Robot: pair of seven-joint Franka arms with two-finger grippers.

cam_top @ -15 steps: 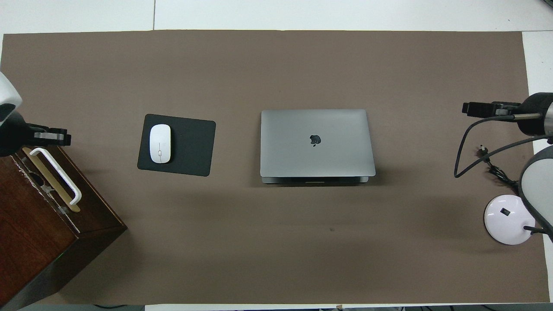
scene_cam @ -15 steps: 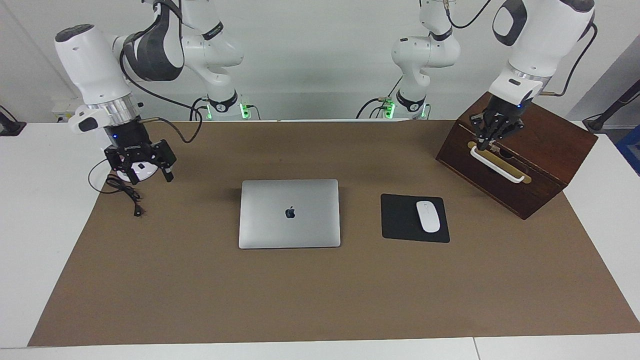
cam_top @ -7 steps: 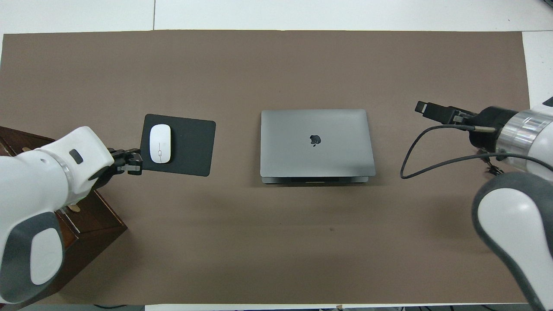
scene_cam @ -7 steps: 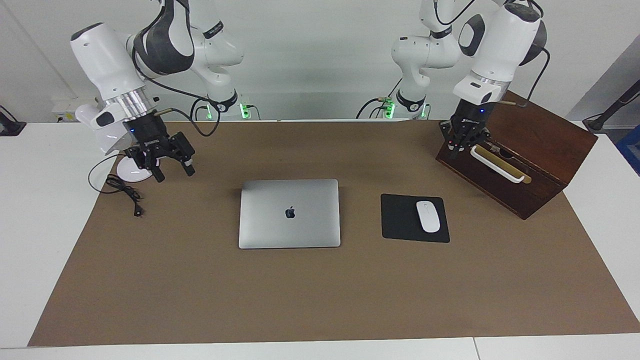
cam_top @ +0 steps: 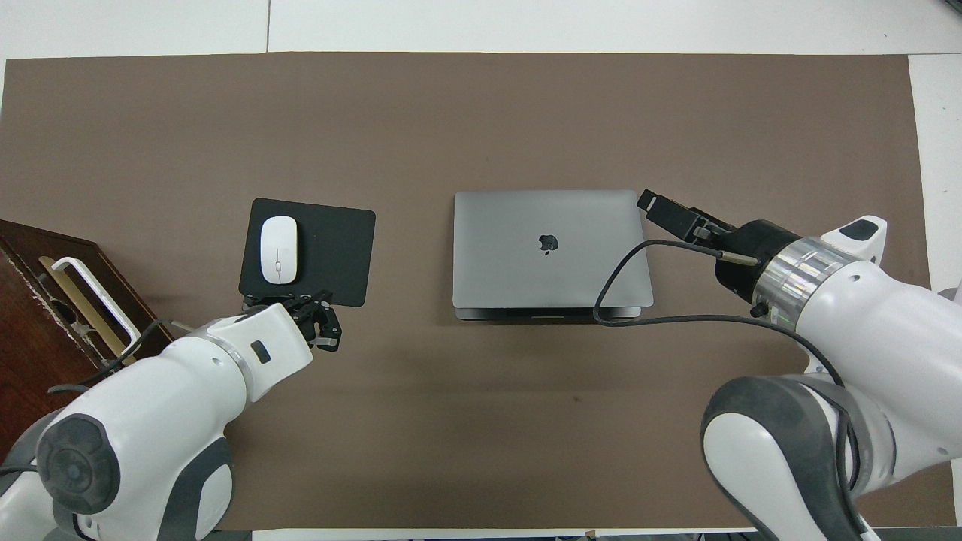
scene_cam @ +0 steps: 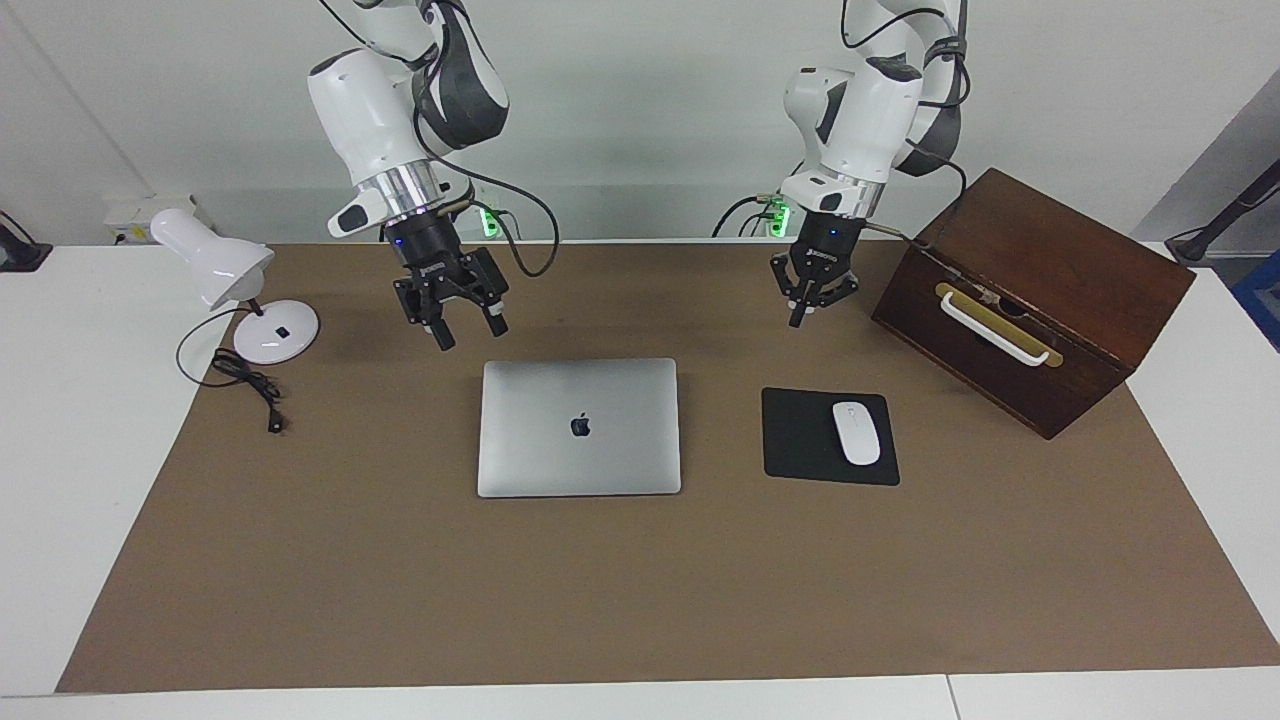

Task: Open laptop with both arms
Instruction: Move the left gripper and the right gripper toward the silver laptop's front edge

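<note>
Only readable sign: dark apple logo, centre of the closed laptop lid (scene_cam: pixel 579 428) (cam_top: pixel 551 248); laptop sits on the mat just beside and below the right gripper (scene_cam: pixel 468 330). Small print on the arm links and gripper bodies is too small to read. No other txt, nos. or labels legible.

place: robot lab | signs: two big white robot arms (scene_cam: pixel 400 110) by a plain white wall | brown mat (scene_cam: pixel 640 590) on white table (scene_cam: pixel 60 450)
</note>
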